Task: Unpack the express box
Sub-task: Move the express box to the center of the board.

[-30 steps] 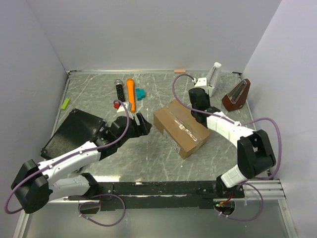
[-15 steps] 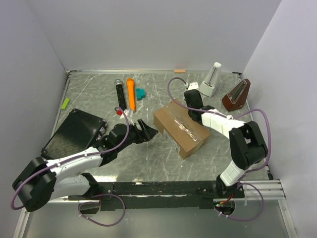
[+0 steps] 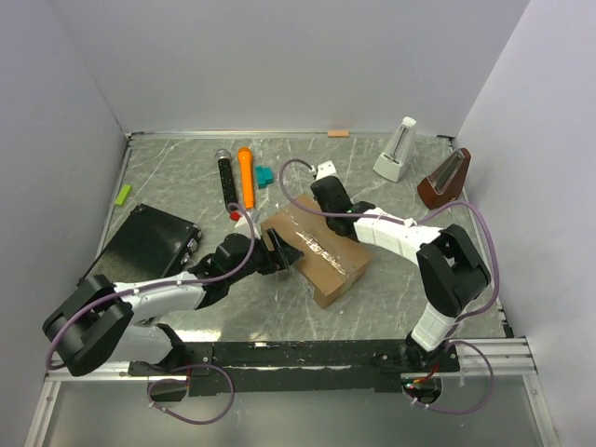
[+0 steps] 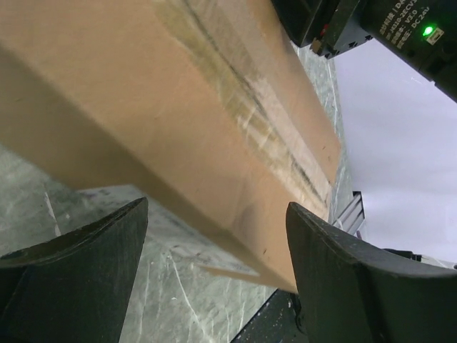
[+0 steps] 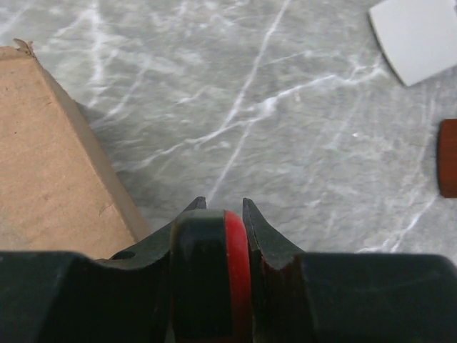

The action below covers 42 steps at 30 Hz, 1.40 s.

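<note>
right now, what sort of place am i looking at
Probably a robot test cell: marbled table walled by plain white panels, left arm and right arm bolted at its near edge, an express box as prop.

This is looking like a robotics lab, set up as an enclosed test cell. Plain pale wall panels [image 3: 279, 65] are boxing in a marble-patterned worktop [image 3: 391, 307] on three sides, with nothing homely hanging on them. Two white-and-black robot arms, the left arm [image 3: 158, 293] and the right arm [image 3: 396, 233], are sitting bolted to a black base bar [image 3: 307, 354] and an aluminium rail [image 3: 489, 358] at the near edge. Purple cables [image 3: 507, 270] are looping loose from joint to joint. A green status light [image 4: 428, 31] is glowing on one motor housing. Unrelated props are lying about as test pieces: the express box [image 3: 321, 251], a white metronome [image 3: 398, 149], a brown metronome [image 3: 444, 179], an orange microphone [image 3: 246, 175] and a black ribbed case [image 3: 140, 247]
</note>
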### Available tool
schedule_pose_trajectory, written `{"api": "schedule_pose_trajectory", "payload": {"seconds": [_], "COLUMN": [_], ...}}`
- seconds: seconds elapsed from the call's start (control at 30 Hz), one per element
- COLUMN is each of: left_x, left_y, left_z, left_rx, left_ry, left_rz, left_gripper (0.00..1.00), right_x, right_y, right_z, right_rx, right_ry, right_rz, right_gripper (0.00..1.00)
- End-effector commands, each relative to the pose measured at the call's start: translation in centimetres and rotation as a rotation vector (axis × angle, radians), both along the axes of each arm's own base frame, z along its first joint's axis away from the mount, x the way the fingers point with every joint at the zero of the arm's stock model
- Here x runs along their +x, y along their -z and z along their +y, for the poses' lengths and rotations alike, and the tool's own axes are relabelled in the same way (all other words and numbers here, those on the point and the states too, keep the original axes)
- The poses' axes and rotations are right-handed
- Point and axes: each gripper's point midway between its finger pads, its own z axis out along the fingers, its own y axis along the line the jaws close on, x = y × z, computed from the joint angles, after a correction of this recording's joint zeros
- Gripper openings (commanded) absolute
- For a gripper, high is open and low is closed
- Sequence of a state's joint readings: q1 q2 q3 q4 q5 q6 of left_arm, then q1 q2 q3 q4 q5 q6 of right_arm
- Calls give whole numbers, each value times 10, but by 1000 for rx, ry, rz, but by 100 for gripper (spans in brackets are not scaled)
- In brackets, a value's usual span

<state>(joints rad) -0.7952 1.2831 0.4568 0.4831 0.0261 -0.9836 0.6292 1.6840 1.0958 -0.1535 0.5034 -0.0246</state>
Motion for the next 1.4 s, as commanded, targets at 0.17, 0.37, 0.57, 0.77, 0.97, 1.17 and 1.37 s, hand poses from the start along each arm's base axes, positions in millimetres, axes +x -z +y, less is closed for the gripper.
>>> {"api": "schedule_pose_trajectory", "payload": {"seconds": [0.17, 0.37, 0.57, 0.77, 0.97, 1.17, 1.37], "left_x": [-12, -33, -39, -43, -43, -36, -17], "left_y": [-14, -6, 1, -2, -36, -80, -79], "left_z": [11, 26, 51, 68, 81, 109, 131], "left_rx": [-65, -42, -19, 11, 46, 86, 152], "left_ry": [-17, -13, -98, -140, -160, -250, -395], "left_rz": [-8, 15, 22, 11, -52, -170, -212], "left_gripper": [80, 79, 79, 79, 80, 83, 82], "right_x": [-40, -68, -94, -104, -92, -84, -109], "right_y": [-1, -7, -10, -12, -57, -136, -192], "right_z": [45, 70, 79, 79, 65, 54, 93], "right_rx": [35, 38, 58, 74, 103, 240, 649], "right_ry": [-58, -89, -92, -91, -55, -42, -322], "right_rz": [46, 49, 92, 113, -9, -193, -384], "right_gripper": [0, 0, 0, 0, 0, 0, 0]}}
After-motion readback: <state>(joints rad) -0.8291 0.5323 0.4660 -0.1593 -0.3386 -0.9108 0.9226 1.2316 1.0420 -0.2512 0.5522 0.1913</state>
